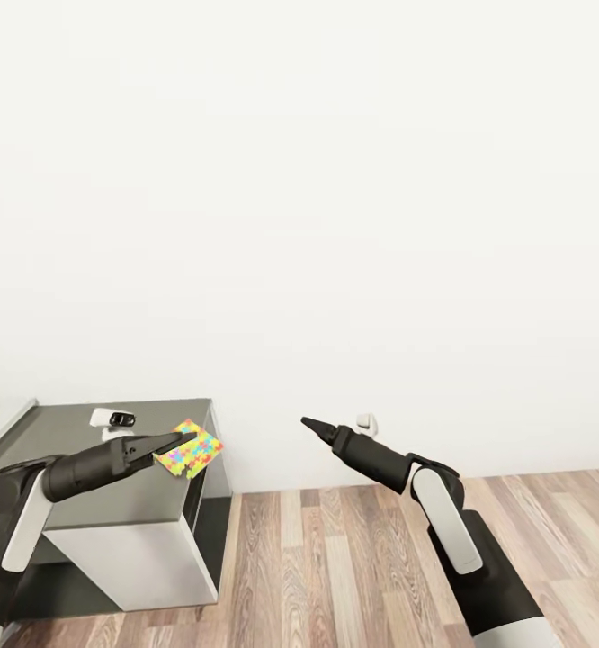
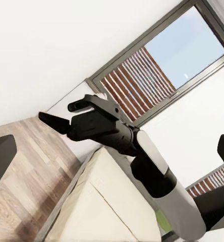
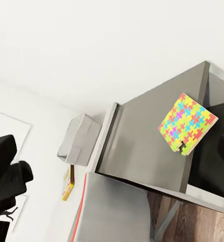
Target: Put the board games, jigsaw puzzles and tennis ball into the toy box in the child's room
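The left gripper (image 1: 175, 442) reaches out over the dark grey table (image 1: 84, 432), its fingers wide open and empty near a multicoloured jigsaw puzzle (image 1: 190, 449), which sits tilted just past the fingertips, at the table's right edge, towards the back. The right gripper (image 1: 310, 423) hangs well apart to its right, above the wood-plank floor (image 1: 335, 558), jaws wide open with nothing between them. Seen from the right wrist, the jigsaw puzzle (image 3: 187, 123) lies on the slanted table, with the pale grey toy box (image 3: 80, 138) beyond it and a second flat, brightly coloured toy (image 3: 67, 184) edge-on near the box. The left wrist camera shows the right gripper (image 2: 54, 120) before a slatted window (image 2: 142, 75) and the beige bed (image 2: 107, 206).
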